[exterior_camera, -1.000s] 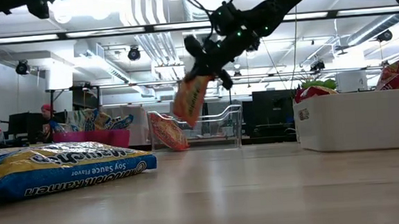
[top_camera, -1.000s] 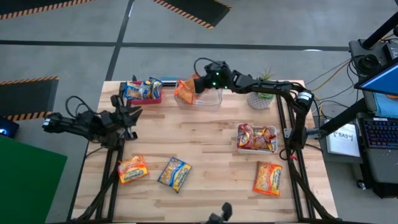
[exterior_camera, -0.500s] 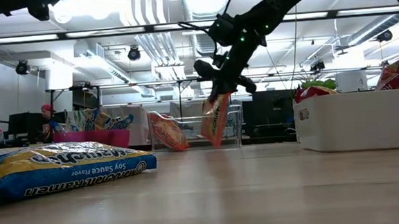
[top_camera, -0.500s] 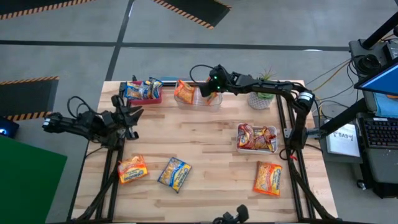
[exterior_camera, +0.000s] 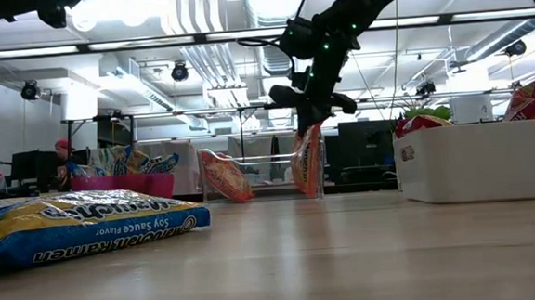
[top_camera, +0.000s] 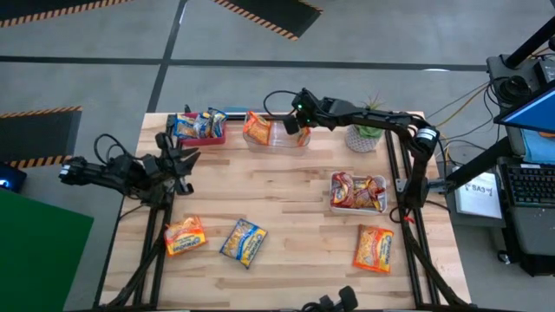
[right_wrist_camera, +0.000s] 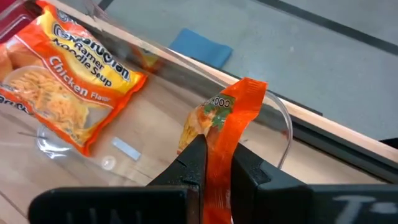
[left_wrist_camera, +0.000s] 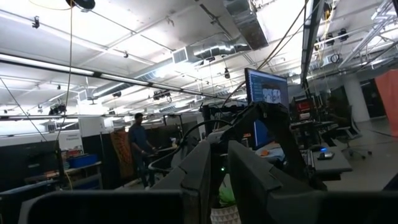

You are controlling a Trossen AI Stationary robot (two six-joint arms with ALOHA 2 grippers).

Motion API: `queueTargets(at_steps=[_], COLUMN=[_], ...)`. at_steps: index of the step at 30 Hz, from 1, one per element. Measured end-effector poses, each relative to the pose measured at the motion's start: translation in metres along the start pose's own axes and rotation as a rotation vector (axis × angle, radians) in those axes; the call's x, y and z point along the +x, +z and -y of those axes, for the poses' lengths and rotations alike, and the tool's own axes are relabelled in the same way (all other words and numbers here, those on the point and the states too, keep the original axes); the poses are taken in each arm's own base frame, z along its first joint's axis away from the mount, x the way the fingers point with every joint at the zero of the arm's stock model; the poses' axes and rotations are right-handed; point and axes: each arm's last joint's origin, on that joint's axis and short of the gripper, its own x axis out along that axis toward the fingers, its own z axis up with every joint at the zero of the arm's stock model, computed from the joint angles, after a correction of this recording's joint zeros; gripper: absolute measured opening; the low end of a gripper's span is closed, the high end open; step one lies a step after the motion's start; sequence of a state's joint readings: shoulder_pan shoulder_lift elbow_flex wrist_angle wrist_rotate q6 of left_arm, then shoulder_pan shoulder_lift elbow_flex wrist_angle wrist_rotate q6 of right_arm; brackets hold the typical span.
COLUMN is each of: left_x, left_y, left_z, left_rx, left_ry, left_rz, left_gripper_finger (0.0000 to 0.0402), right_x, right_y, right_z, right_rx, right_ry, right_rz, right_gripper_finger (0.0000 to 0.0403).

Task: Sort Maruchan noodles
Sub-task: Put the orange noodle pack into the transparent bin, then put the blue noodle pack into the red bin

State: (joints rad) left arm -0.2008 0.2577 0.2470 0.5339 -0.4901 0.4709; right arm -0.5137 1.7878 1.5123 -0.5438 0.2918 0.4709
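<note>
Right gripper [top_camera: 292, 126] reaches over the clear bin [top_camera: 299, 141] at the far edge of the wooden table [top_camera: 286, 195]. Jaws clamped on the top edge of an orange Maruchan packet [right_wrist_camera: 219, 134]. In the low view that packet [exterior_camera: 308, 160] hangs upright, its lower end at or near the bin floor; contact cannot be confirmed. A chicken-flavor packet [right_wrist_camera: 59, 81] leans in the same bin, at the end toward the pink bin.

Left gripper [top_camera: 184, 163] waits near the table's left edge, fingers [left_wrist_camera: 205, 165] close together, nothing between them.

Other noodle packets:
- blue-marked packets standing in the pink bin [top_camera: 200, 126], far left
- red-marked packets in the white bin [top_camera: 357, 192], right side
- loose orange packet [top_camera: 185, 235], near left
- loose blue soy-sauce packet [top_camera: 244, 241] just beside it
- loose orange packet [top_camera: 374, 248], near right

Potted green plant [top_camera: 366, 132] stands at the far right, beside the clear bin. A person [left_wrist_camera: 138, 144] stands in the room beyond the table.
</note>
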Motion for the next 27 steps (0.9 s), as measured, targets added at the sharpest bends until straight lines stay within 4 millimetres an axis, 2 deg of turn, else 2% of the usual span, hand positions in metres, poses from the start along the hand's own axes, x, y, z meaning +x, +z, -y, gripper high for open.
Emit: queueTargets(at_steps=[5,18,23,27], left_x=[0.000,0.000,0.000,0.000], left_y=[0.000,-0.001,-0.002,-0.003], left_z=[0.000,0.001,0.001,0.000], left_rx=[0.001,0.001,0.000,-0.019], left_ry=[-0.001,-0.004,-0.007,0.037], left_rz=[-0.003,-0.010,-0.016,-0.043], left_gripper_finger=[0.0041,0.0041,0.0041,0.0041], right_x=[0.000,-0.001,-0.016,-0.039], right_y=[0.000,0.002,0.013,0.014], right_z=[0.002,0.005,0.004,-0.006], right_rx=[-0.001,-0.022,-0.048,-0.109], right_ry=[-0.048,-0.106,-0.109,-0.075], right_rz=[0.019,0.025,0.015,0.030], right_gripper_finger=[0.0042,0.0107,0.0114,0.0111])
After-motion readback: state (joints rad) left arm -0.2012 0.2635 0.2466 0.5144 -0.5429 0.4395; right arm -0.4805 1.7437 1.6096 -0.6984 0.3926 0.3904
